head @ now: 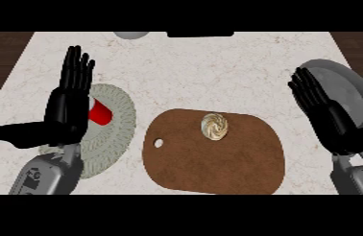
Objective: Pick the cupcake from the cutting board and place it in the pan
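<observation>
Both hands hover open over the counter (212, 72); the cupcake (215, 125) sits untouched on the cutting board (212, 163).

Head view: the left hand (68, 105) stands at the left with fingers straight and pressed side by side, thumb stuck out, holding nothing, above a pale woven mat (117, 129) that carries a red cup (99, 114). The right hand (322, 110) is at the right, fingers straight and slightly spread, empty, in front of the grey pan (337, 76). The cupcake rests near the board's far edge, between the two hands and apart from both.
</observation>
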